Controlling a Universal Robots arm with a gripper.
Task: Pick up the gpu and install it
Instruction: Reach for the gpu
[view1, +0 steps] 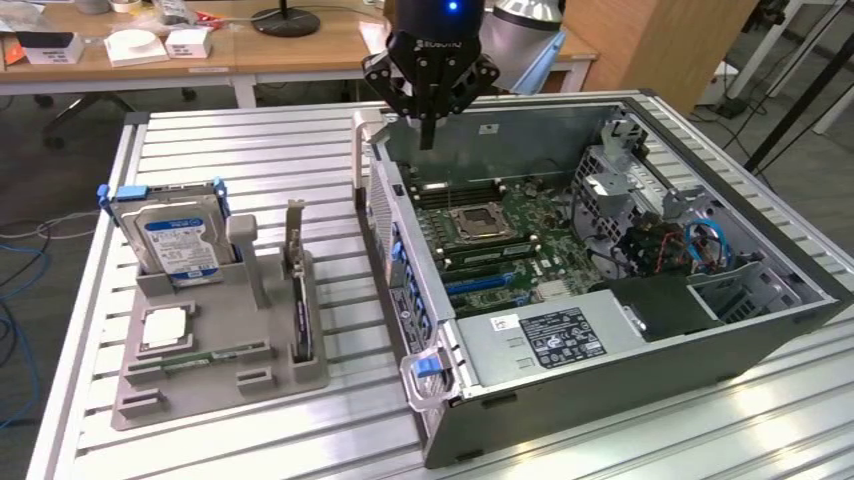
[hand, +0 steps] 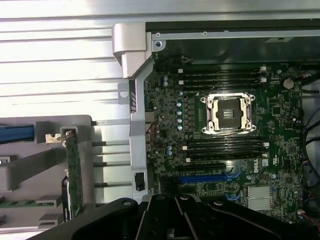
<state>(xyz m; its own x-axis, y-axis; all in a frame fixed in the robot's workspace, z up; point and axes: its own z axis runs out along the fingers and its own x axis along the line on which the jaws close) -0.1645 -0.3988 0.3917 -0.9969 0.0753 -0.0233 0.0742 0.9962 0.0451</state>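
**Hovering empty-handed above the case, with the gpu yet to be picked**

The gripper (view1: 427, 140) hangs above the open computer case (view1: 747, 330). Its jaws are pressed together and point straight down, with nothing between them. Directly below it lies the motherboard (view1: 507, 240), with the bare processor socket (hand: 229, 114) and, closer to the tool's body in the wrist view, the blue expansion slots (hand: 205, 177).

The gpu (view1: 300, 315) is well apart from the gripper, lower down and towards the exterior view's left of it, outside the case. It stands on edge in the grey holder tray (view1: 214, 390), with its metal bracket end upward at the end nearer the tool. The hard drive (view1: 176, 245) stands in the same tray, farther from the gripper than the card.

By my reading, the work is at the very start of the pick step. The card is untouched and nothing is installed in the slots.

A grasp would call for the jaws to part first. The tool must then travel out over the case wall to the tray and line up with the thin upper edge of the card, so that the jaws straddle it cleanly and miss the tray's posts just beside it.
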